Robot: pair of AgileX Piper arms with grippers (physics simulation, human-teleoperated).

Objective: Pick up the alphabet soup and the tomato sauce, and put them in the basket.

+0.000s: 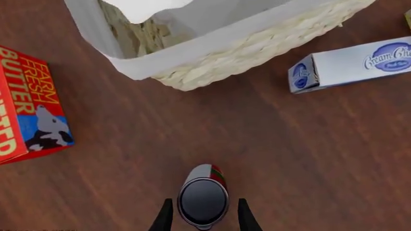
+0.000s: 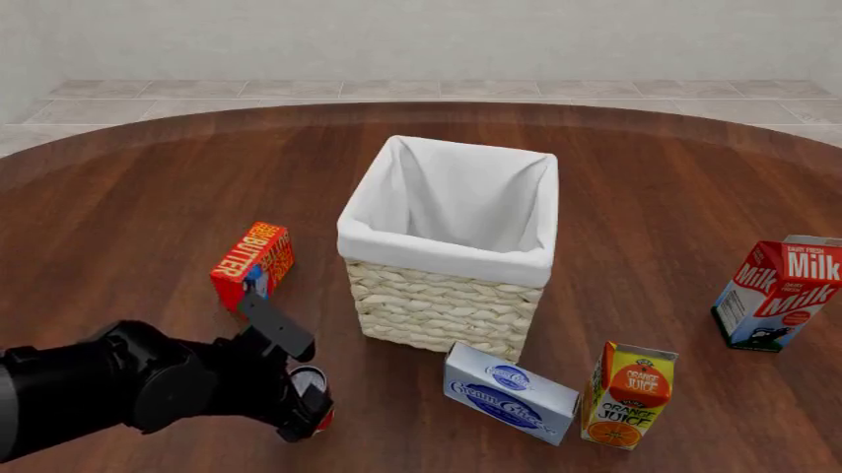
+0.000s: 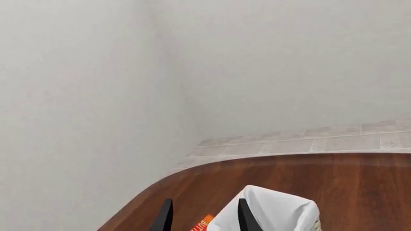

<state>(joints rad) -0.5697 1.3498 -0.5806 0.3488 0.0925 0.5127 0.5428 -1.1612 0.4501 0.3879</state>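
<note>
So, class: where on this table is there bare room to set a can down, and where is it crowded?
Bare wood lies behind the basket and between it and the milk. Crowded: in front of the basket, where the cream cheese and orange juice stand, and near the butter by the left gripper.

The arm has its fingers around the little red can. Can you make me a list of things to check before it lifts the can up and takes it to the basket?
1. Tomato sauce sits between the left gripper fingers: ok, one finger on each side.
2. Fingers squeezing the can tight: cannot tell, the contact is not clearly visible.
3. Can standing upright: ok, its silver top faces the left wrist camera.
4. Basket open on top and ready: ok, and only white lining shows inside.
5. Way from can to basket free: ok, the butter box and cream cheese box stand off to the sides.
6. Right gripper out of the way: ok, open, holding nothing, up high.
</note>
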